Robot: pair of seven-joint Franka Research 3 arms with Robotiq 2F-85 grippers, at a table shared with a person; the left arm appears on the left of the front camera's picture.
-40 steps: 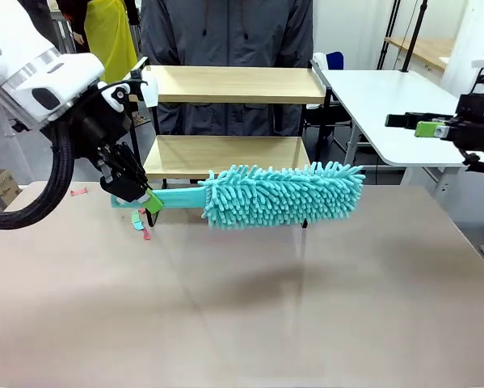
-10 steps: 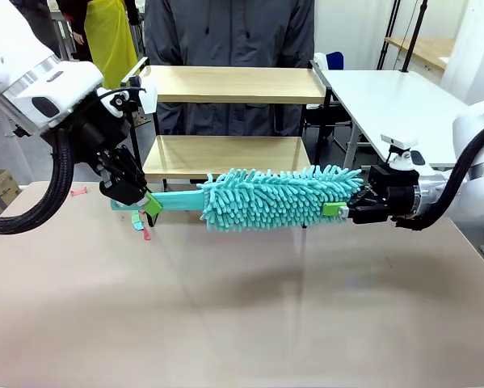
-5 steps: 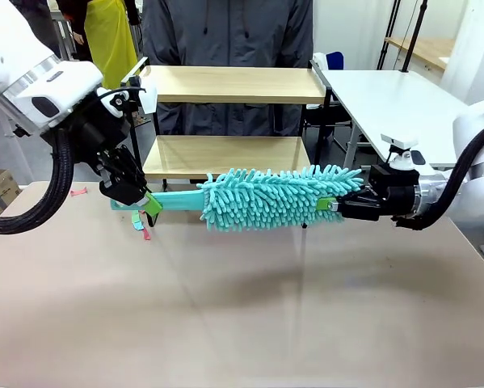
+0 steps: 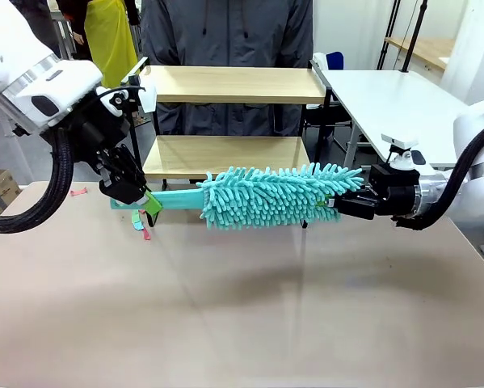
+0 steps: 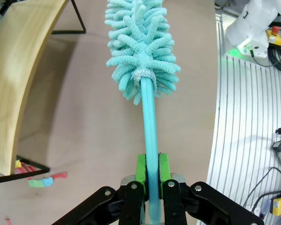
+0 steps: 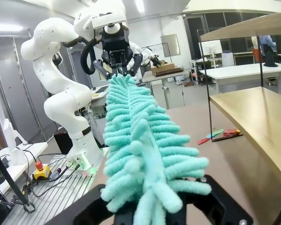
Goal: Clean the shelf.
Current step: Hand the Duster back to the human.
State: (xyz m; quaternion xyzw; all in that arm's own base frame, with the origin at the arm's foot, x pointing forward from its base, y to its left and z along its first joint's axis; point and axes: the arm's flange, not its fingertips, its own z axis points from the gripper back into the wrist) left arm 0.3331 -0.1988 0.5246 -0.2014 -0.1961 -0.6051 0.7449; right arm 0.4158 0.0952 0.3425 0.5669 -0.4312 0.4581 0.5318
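The shelf (image 4: 233,84) stands at the table's far edge, two light wooden boards in a black frame. In front of its lower board (image 4: 225,153) a teal microfibre duster (image 4: 278,196) hangs level above the table. My left gripper (image 4: 149,204) is shut on its teal handle (image 5: 149,126), which sits between the green pads (image 5: 140,169). My right gripper (image 4: 332,207) is shut on the fluffy tip, and the fronds (image 6: 140,154) hide its fingertips in the right wrist view. The shelf boards (image 6: 257,122) run along that view's right side.
A person in a grey jacket (image 4: 225,32) stands behind the shelf. A white table (image 4: 387,97) is at the back right. Small coloured scraps (image 4: 142,225) lie on the brown tabletop (image 4: 242,315) near the shelf's left leg, also visible as scraps (image 5: 41,180).
My right gripper came in from the far right and, within the last second, closed on the duster's fluffy end. The left gripper and duster have stayed put.
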